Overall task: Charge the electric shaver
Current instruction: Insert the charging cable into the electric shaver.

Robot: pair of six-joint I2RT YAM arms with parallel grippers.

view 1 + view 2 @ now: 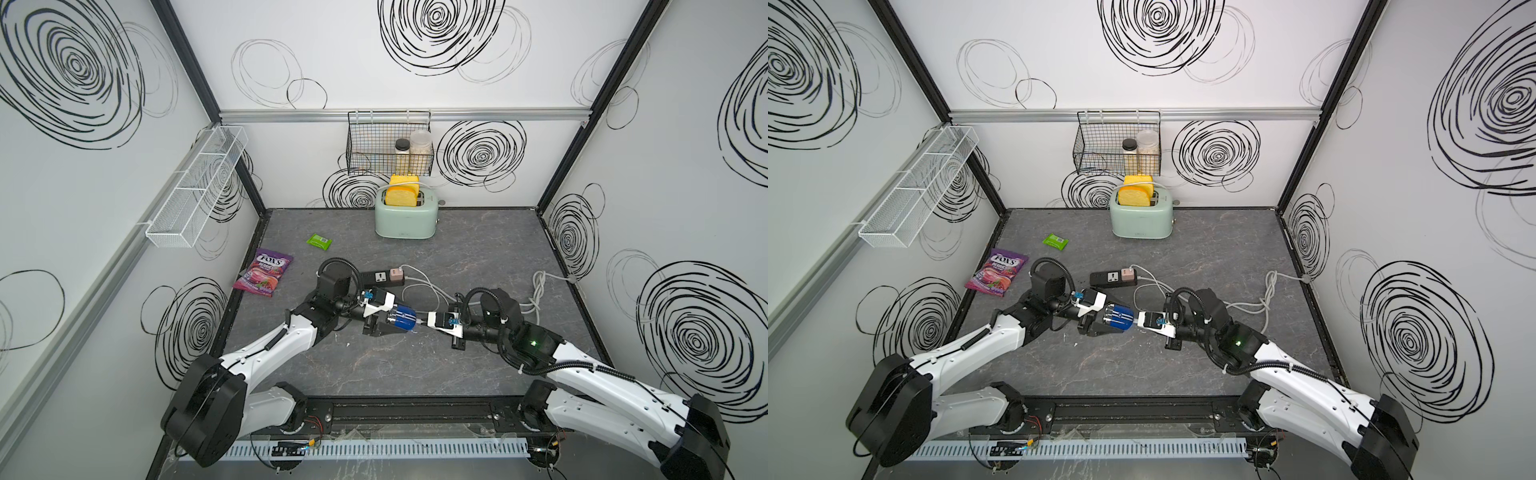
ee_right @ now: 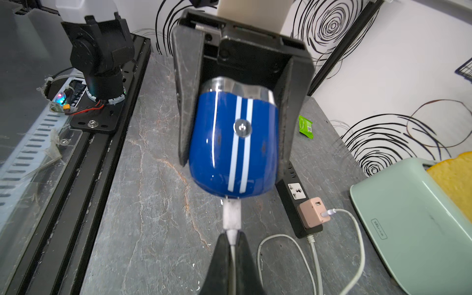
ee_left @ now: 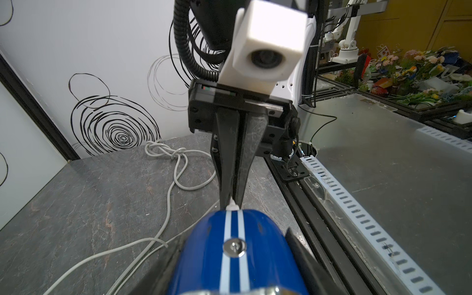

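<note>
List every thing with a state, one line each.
electric shaver, gripped by left claw
left claw, shut on electric shaver
right claw, shut on cable plug
cable plug, at shaver's base; seating unclear
charger adapter, plugged into power strip, cable attached
toaster, slices raised

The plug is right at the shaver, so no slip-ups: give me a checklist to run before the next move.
1. Grip: fingers of the left gripper clamp the electric shaver: ok.
2. Hold: right gripper shut on the cable plug: ok.
3. Aim: cable plug in line with the shaver's end: ok.
4. Seating: plug fully in the shaver: cannot tell.
5. Power: adapter in the power strip, cable in the adapter: ok.
</note>
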